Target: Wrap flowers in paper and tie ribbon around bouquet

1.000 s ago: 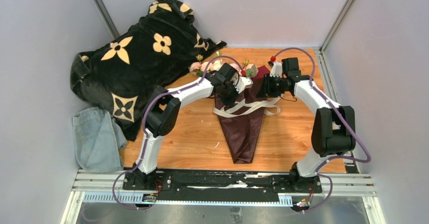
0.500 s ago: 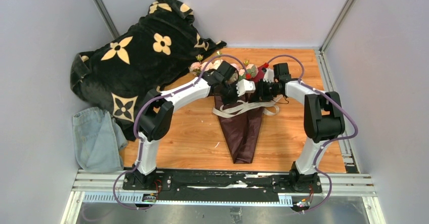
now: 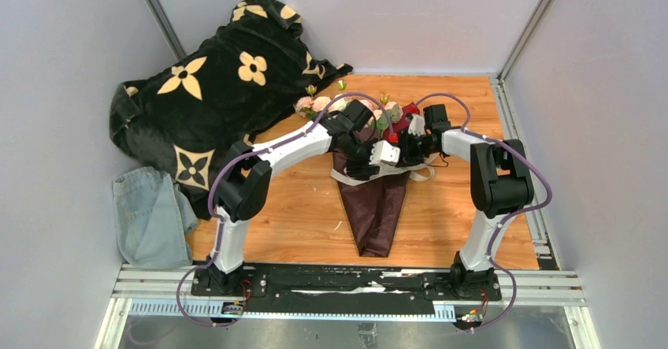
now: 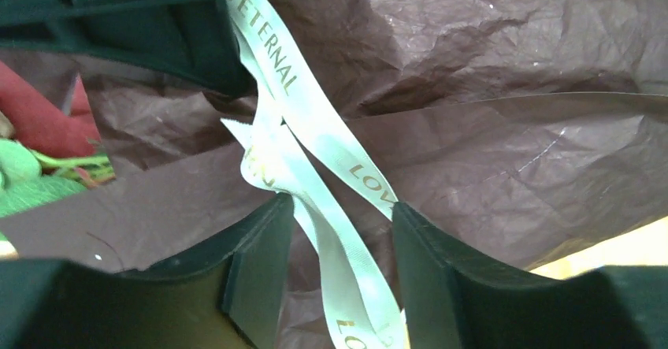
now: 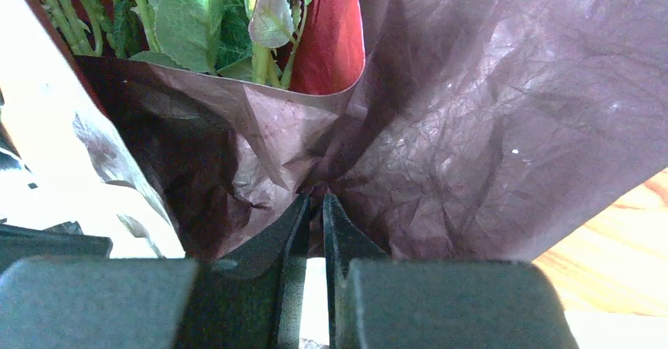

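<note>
Left of the long, dark maroon, crinkly paper cone (image 3: pixel 376 215) lies a black flower-print blanket (image 3: pixel 213 81). Over the cone's upper part the left gripper (image 4: pixel 339 215) stands spread, and the flat cream ribbon (image 4: pixel 315 120) runs loose between its fingers. Pink and cream roses (image 3: pixel 315 103) stick out of the cone's far end. At the cone's right side the right gripper (image 5: pixel 315 199) is pressed nearly together at a paper fold, with the paper pinched at its tips and a pale strip only showing through the slit.

On the ribbon (image 4: pixel 272 57), gold capital letters are read in the left wrist view: "ETERNAL" on the upper strand, preceded by an "S", then "LOV" lower down and "LO" at the bottom edge. No other writing can be read.
</note>
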Motion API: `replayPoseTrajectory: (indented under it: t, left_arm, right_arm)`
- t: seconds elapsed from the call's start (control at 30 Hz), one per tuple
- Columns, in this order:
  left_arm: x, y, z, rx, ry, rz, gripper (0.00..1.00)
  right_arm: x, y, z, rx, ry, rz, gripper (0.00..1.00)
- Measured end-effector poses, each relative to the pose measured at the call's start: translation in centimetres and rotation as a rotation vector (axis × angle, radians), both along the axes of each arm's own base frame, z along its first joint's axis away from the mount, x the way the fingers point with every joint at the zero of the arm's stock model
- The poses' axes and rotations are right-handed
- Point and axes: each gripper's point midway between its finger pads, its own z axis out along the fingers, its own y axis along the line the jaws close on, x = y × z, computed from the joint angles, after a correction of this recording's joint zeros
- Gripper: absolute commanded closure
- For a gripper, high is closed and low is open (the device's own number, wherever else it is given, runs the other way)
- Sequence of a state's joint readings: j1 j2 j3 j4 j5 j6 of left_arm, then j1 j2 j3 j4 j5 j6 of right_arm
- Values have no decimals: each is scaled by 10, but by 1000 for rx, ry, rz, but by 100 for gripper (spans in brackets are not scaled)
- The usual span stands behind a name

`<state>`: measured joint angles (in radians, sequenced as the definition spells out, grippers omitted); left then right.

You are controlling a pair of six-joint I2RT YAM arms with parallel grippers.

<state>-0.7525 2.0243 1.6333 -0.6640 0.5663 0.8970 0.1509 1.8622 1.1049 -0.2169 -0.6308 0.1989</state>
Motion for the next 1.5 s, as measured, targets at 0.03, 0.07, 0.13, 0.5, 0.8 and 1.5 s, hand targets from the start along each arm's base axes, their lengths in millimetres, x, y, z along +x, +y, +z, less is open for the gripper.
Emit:
replayPoseTrajectory:
  t: [0.03, 0.07, 0.13, 0.5, 0.8, 1.5]
  left_arm:
    - [-1, -1, 0, 3, -11, -13, 37]
    - [-3, -4, 1, 8, -19, -27, 35]
    - [-5, -9, 4, 7, -36, -49, 34]
    - [10, -36, -29, 79, -103, -44, 54]
    - [15, -26, -54, 123, -147, 10, 100]
    - [29, -61, 52, -171, 24, 170, 100]
  right_arm:
    - [0, 0, 0, 0, 0, 0, 84]
    - [0, 0, 0, 0, 0, 0, 84]
    - [0, 0, 0, 0, 0, 0, 84]
    - [-1, 2, 1, 12, 2, 6, 85]
    - [-1, 0, 8, 34, -1, -4, 85]
    - [-6, -17, 7, 37, 30, -12, 82]
